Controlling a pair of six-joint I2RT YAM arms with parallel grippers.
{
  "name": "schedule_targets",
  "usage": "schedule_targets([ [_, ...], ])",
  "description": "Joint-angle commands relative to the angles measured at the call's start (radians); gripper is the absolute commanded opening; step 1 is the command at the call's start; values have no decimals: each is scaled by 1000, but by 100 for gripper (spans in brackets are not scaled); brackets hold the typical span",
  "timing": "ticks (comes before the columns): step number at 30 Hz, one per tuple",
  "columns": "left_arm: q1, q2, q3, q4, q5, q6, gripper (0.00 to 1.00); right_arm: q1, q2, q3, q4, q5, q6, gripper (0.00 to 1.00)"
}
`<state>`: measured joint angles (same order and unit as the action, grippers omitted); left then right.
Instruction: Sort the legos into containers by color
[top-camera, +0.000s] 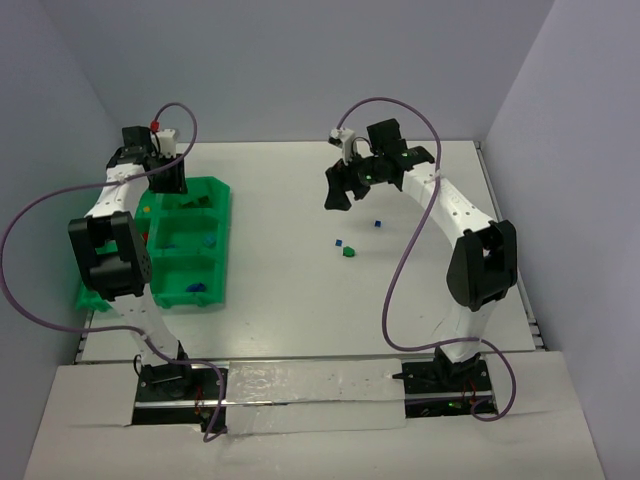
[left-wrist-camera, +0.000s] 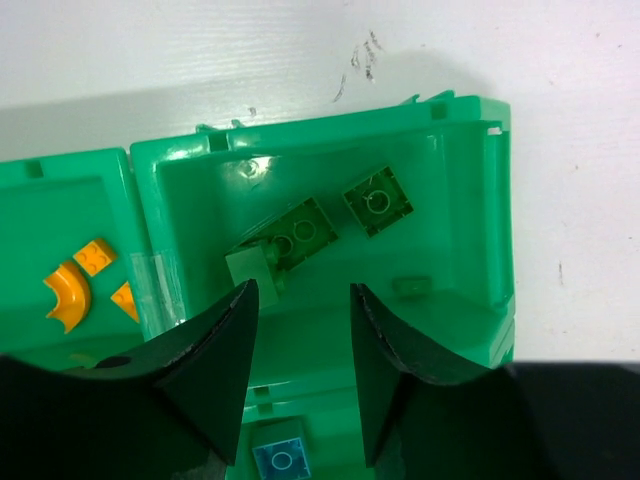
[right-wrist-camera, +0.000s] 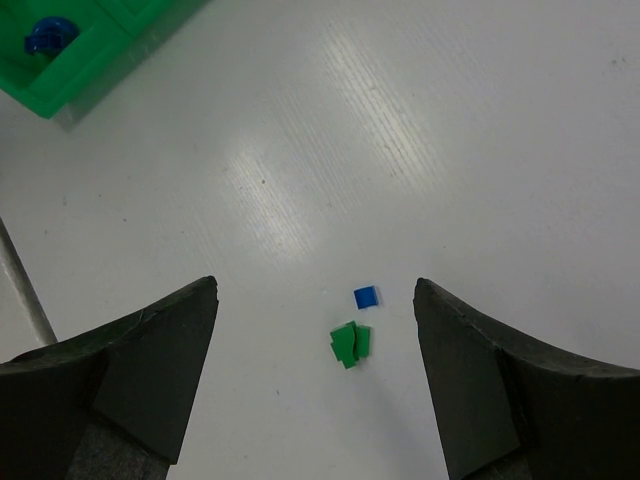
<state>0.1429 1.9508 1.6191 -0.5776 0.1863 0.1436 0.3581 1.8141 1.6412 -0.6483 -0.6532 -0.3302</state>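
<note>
Though any lettering blurs past reading, green legos (left-wrist-camera: 300, 232) share one compartment (left-wrist-camera: 462, 215).

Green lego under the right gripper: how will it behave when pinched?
Green lego looks rigid and very light, tiny against the right gripper. On the glossy table it likely slides, not rolls. Flat, so unlikely to tip.

The left end effector (left-wrist-camera: 300, 290) points down, jaws partly apart; the right end effector (right-wrist-camera: 312, 290) gapes wide.
</note>
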Motion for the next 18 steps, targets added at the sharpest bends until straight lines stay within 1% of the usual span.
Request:
schedule_targets([
  [1, -6, -2, 56, 44, 63, 15, 51, -23, -36, -23, 9, 9, 0, 86],
  [4, -8, -40, 34, 66, 142, 27, 48, -36, -39, -34, 15, 12, 10, 86],
  [6, -17, -95, -9, 93, 275, 44, 48, -51, -45, -51, 23, 9, 30, 86],
  [10, -81, -179, -85, 136, 468, 109, 50, -103, -55, -86, 32, 1, 71, 86],
  [11, -123, -190, -96, 139, 537, 143, 51, -113, -59, -94, 32, 3, 77, 86],
  [13, -185, -208, -126, 137, 574, 177, 52, -152, -76, -124, 32, 3, 91, 86],
  [16, -330, -219, -167, 146, 628, 246, 55, -214, -113, -182, 25, 5, 100, 86],
  [18, -404, -220, -190, 160, 651, 272, 57, -248, -136, -214, 21, 7, 104, 87],
])
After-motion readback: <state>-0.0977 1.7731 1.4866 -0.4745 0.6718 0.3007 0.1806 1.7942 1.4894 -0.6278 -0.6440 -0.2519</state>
